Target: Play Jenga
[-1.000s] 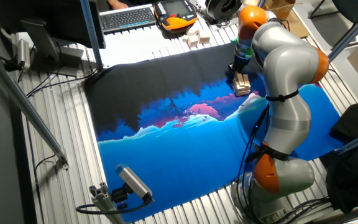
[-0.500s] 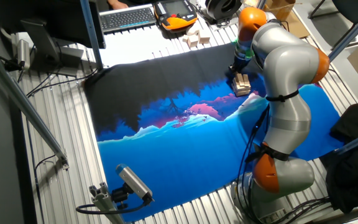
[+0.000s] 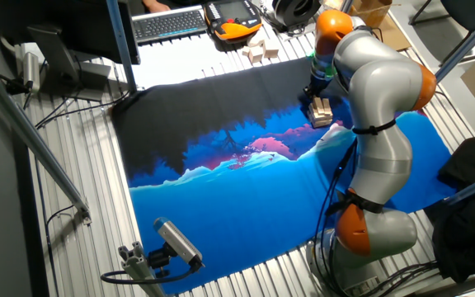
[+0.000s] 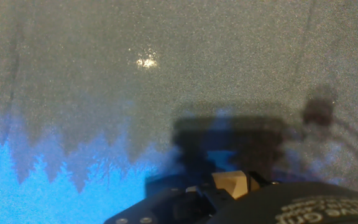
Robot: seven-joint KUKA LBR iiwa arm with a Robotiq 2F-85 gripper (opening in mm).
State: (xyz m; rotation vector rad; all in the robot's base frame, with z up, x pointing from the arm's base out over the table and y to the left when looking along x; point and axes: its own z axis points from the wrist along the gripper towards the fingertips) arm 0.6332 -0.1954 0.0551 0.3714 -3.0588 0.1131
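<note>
a: jenga tower (image 3: 321, 111) is seen at the far right of the printed cloth (image 3: 246, 206), where the black part meets the pink and blue mountain print. pale blocks are stacked crosswise in a short pile.

b: and the gripper (image 3: 314, 92)?

a: it is held low, just beside the tower on its far side, at the end of the grey and orange arm (image 3: 382, 91). whether the tower is touched cannot be told from the fixed view.

b: can the jaw spacing be read?

a: not from the views, but the jaws are about a third open. in the fixed view the fingers are hidden by the wrist. in the hand view only a dark housing is shown along the bottom edge, with a pale wooden block (image 4: 232, 184) sitting right against it; whether that block is clamped cannot be told.

b: what else is seen?

a: a few loose blocks (image 3: 259, 51) are laid on the far edge of the table (image 3: 81, 231), near a keyboard (image 3: 170, 23) and an orange-rimmed pendant (image 3: 233, 18). a camera (image 3: 176, 241) is mounted at the near left.
</note>
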